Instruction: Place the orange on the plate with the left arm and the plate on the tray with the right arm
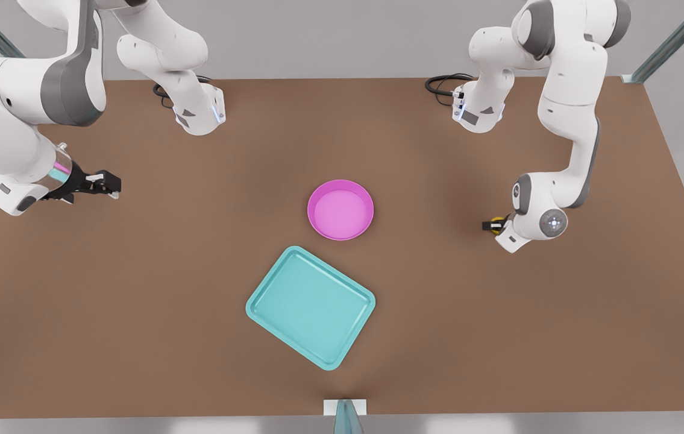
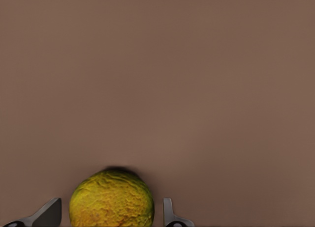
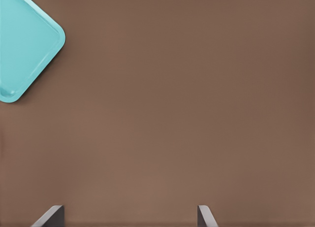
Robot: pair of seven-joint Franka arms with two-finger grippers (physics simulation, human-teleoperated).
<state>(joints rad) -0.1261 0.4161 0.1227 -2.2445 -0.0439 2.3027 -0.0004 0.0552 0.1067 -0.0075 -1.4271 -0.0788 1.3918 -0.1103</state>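
The orange (image 1: 499, 220) (image 2: 111, 200) rests on the brown table at the front view's right. My left gripper (image 1: 490, 225) (image 2: 112, 204) is low over it, open, with one finger on each side and a small gap to each. The pink plate (image 1: 340, 211) lies bare at the table's middle. Just in front of it the teal tray (image 1: 310, 306) (image 3: 24, 45) lies at an angle with nothing on it. My right gripper (image 1: 114, 184) (image 3: 130, 210), on the arm with the pink-and-teal wrist ring, hangs open above bare table at the front view's left, far from the plate.
Both arm bases (image 1: 200, 111) (image 1: 479, 111) stand at the far edge with black cables beside them. A small white bracket (image 1: 345, 407) sits at the near edge. Brown table (image 1: 137, 301) stretches around the plate and tray.
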